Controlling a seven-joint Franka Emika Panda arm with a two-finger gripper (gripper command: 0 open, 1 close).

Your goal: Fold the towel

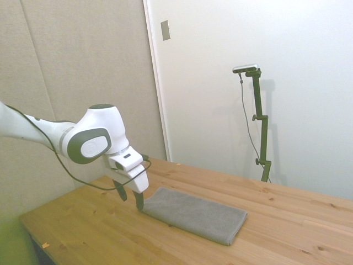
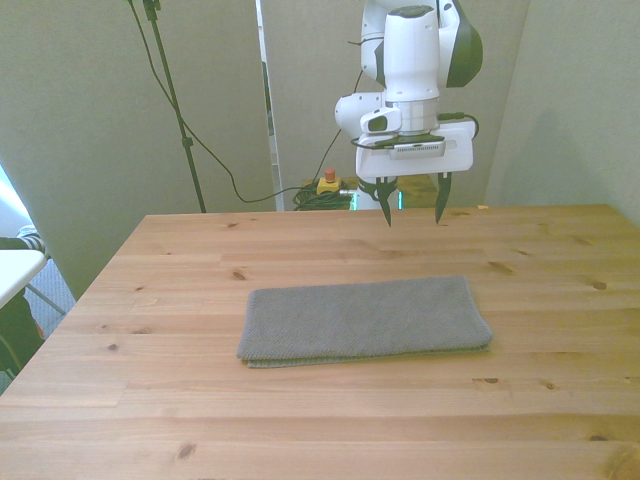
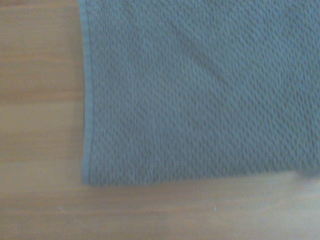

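Side view: white two-finger gripper (image 1: 129, 200), fingers spread, hangs at lower left beside the flat grey terry towel (image 1: 193, 214) on the wooden plank table (image 1: 88, 232). Front view: gripper (image 2: 412, 211) above centre, towel (image 2: 364, 319) mid-frame, beige walls behind. Wrist view: towel corner (image 3: 195, 95) over wood.

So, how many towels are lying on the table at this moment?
1. The grey towel lies flat and folded near the middle of the wooden table. The hand hovers open above the table behind it. No other towel shows.
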